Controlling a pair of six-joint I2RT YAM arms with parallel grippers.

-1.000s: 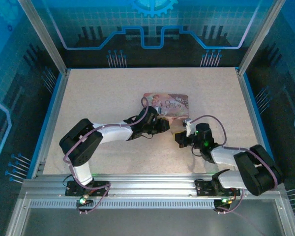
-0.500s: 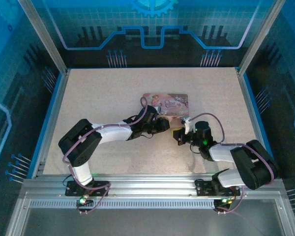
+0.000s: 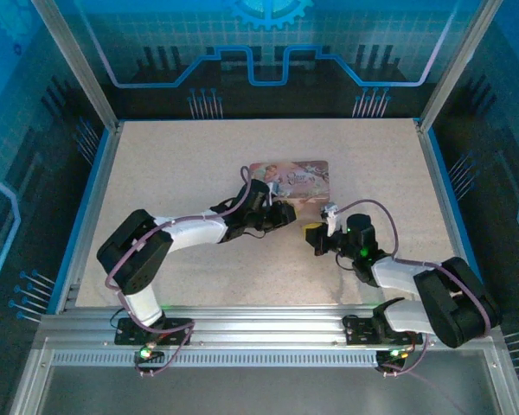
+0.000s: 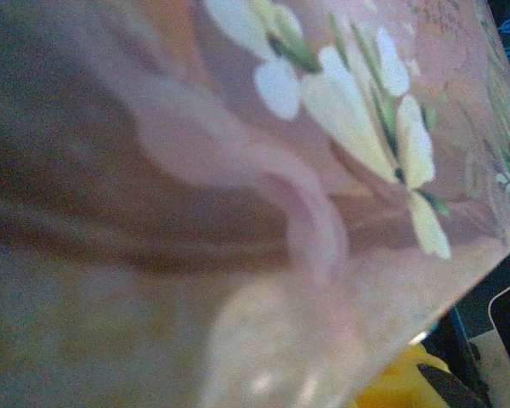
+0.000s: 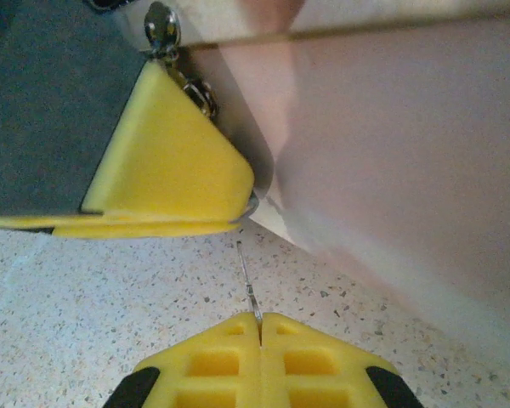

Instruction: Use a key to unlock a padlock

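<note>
The key (image 5: 247,280) is a thin, pale metal sliver standing up from the tips of the right end effector (image 5: 260,327). The yellow pads (image 5: 310,361) of that end effector are pressed together on its lower end. The key's free tip points at the bottom corner of the pink tin box (image 5: 391,153), just short of it and above the speckled desk (image 5: 93,297).

The padlock (image 5: 161,25) shows only as a silvery edge at the tip of the left end effector's yellow pads, near the middle of the right wrist view. It is held between the finger pads (image 5: 170,170) of the left end effector; its body and shackle cannot be told apart.

From above, the left end effector (image 3: 279,213) lies against the tin's near edge, closed on the padlock. The left wrist view is a blur of the tin's painted white flowers (image 4: 365,93).
</note>
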